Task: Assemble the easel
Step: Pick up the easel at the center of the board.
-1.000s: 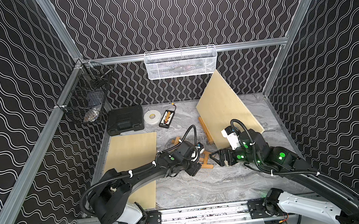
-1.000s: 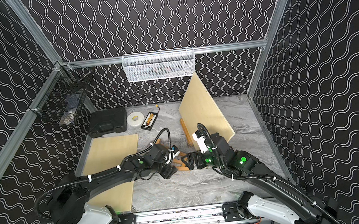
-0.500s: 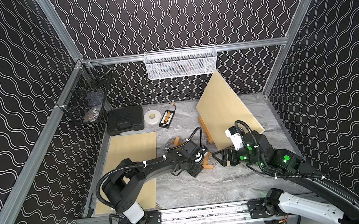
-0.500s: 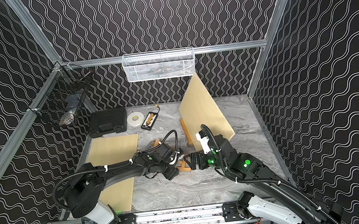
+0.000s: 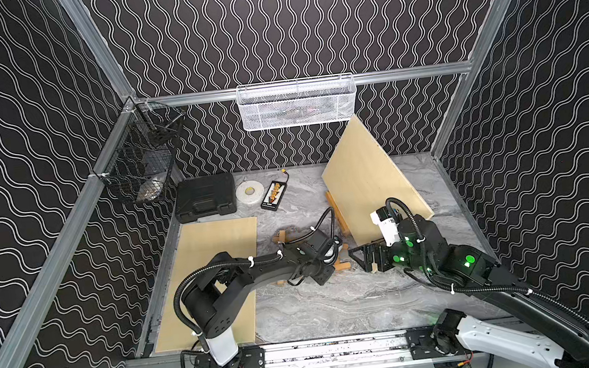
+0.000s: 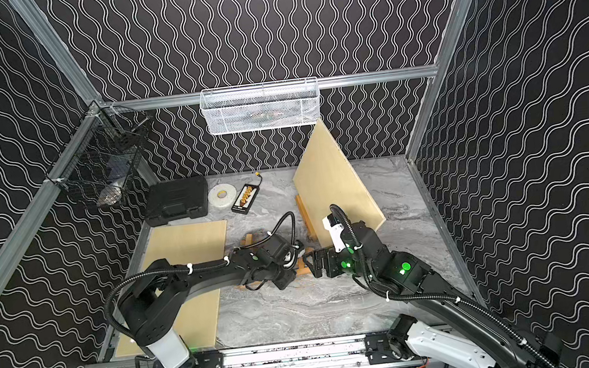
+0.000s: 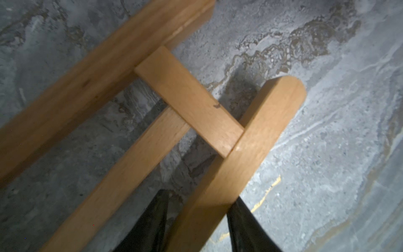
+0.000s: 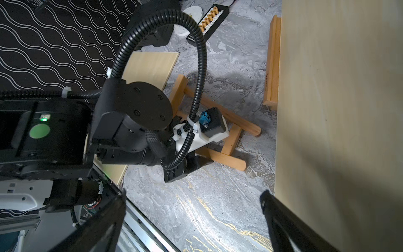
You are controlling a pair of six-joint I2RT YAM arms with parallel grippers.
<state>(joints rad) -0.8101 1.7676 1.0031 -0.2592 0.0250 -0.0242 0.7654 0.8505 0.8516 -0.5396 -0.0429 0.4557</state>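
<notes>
Left gripper (image 5: 328, 264) lowered, reaching easel frame (image 5: 343, 265). Left arm elbow (image 5: 205, 304) swung toward 3 o'clock, further over plywood board (image 5: 217, 246). Jaws narrower, straddling 1 leg (image 7: 250, 141).

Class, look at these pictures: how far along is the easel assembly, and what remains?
Done: on the frame, the crossbar joins the legs. In hand: the left gripper straddles one leg; a firm grip is not clear. The right gripper is open, empty. Left: the frame lies on the table, not standing, and the ledge strip lies apart, beside the leaning board.
</notes>
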